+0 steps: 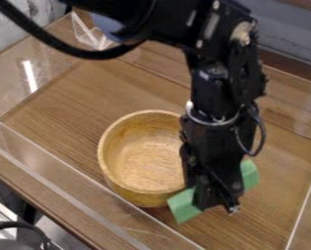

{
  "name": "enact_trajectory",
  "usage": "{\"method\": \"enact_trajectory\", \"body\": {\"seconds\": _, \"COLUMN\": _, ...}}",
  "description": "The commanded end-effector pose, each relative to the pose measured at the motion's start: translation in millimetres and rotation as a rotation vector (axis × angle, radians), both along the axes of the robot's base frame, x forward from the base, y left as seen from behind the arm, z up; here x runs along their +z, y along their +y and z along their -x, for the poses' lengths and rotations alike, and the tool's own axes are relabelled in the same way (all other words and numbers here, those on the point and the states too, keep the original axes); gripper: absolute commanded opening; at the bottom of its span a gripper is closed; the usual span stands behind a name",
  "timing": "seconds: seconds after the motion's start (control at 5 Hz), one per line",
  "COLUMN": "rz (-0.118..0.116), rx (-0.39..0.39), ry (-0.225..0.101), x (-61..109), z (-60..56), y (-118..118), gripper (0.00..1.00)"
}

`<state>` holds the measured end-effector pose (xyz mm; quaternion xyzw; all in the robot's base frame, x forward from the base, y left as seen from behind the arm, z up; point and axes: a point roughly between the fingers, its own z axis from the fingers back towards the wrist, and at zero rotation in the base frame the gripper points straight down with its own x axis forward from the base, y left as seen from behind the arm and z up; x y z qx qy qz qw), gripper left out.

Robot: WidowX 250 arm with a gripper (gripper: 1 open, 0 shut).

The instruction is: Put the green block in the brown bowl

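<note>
Because the fingers [218, 209] are clamped across the middle of the green block [183, 205], an end sticks out on either side of them, which should keep the bar balanced for a carry. It sits just beside the brown bowl [143, 156], on the side nearer the robot arm [221, 93], outside the rim; whether it touches the worktop [72, 115] cannot be told. The bowl stands upright, its visible inside bare, with part of its wall hidden by the arm. Likely next: lift the block clear of the rim, then move it over the opening.
</note>
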<state>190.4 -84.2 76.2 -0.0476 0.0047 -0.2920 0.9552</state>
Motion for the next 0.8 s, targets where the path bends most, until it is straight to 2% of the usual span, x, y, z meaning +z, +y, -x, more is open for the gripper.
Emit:
{"method": "enact_trajectory", "body": {"seconds": 0.0, "rz": 0.021, "rx": 0.032, "ry": -0.064, "x": 21.0, "z": -10.3, "y": 2, "gripper": 0.0}}
{"method": "enact_trajectory", "body": {"seconds": 0.4, "rz": 0.008, "rx": 0.056, "ry": -0.076, "x": 31.7, "z": -6.3, "y": 14, "gripper": 0.0}}
{"method": "enact_trajectory", "body": {"seconds": 0.6, "rz": 0.008, "rx": 0.056, "ry": -0.075, "x": 30.5, "z": -0.4, "y": 15, "gripper": 0.0}}
